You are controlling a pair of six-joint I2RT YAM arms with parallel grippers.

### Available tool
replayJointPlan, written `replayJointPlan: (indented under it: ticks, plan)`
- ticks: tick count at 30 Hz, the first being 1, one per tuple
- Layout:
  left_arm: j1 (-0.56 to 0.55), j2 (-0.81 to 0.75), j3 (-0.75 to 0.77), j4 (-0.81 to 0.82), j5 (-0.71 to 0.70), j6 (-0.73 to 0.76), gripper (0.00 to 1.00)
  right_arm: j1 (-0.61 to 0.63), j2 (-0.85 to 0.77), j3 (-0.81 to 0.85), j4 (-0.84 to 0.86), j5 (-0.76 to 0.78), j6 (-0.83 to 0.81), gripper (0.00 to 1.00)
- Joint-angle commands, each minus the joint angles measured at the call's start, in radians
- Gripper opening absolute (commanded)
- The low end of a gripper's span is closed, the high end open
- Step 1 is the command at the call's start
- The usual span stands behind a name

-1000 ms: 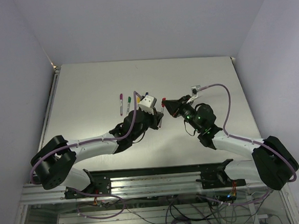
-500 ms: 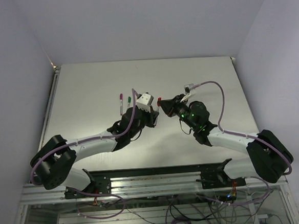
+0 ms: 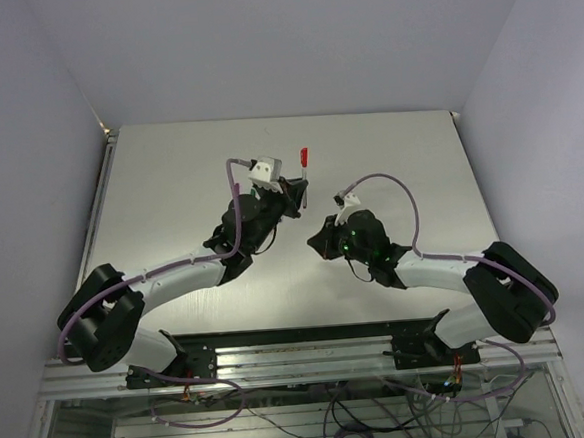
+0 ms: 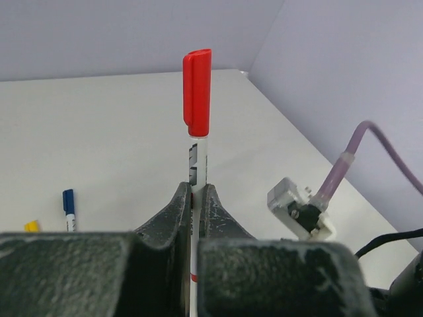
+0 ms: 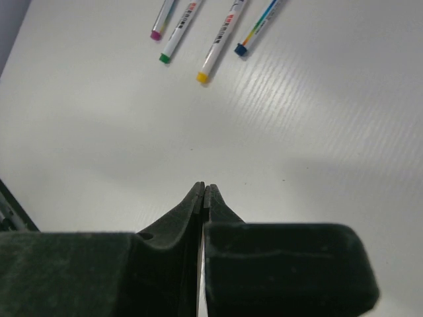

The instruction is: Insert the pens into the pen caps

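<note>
One down! The stubby red plastic cap (image 4: 197, 92) now tops the thin grey-white pen (image 4: 198, 158) pinched in the left gripper (image 4: 196, 193); the right gripper (image 5: 203, 188) has retreated, fingers pressed together.

Matte white table (image 3: 159, 178) enclosed by pale lilac walls (image 3: 279, 39) — aluminium rail frame (image 3: 312, 361) at near edge; even, diffuse light.

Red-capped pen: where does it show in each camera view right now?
Top external: red-capped pen upper centre, held by the left gripper.
Left wrist: centre, rising from the shut jaws.
Right wrist: not in it.
Shared landmark: the right arm's purple cable, right of the pen in both.
</note>
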State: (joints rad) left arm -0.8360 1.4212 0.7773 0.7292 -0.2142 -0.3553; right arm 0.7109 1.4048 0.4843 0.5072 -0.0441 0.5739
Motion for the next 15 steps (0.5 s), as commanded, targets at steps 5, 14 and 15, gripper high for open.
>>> replayJointPlan:
  ticks: [5, 14, 15]
  plan:
    - [0.005, 0.081, 0.076, -0.186, -0.076, 0.009, 0.07, 0.000, -0.108, 0.087, -0.159, 0.257, -0.059, 0.20]
    - [0.037, 0.353, 0.255, -0.382, -0.055, -0.004, 0.07, -0.007, -0.247, 0.082, -0.342, 0.510, -0.009, 0.36]
    - [0.037, 0.377, 0.272, -0.391, -0.065, -0.005, 0.07, -0.007, -0.256, 0.082, -0.357, 0.533, -0.005, 0.36]
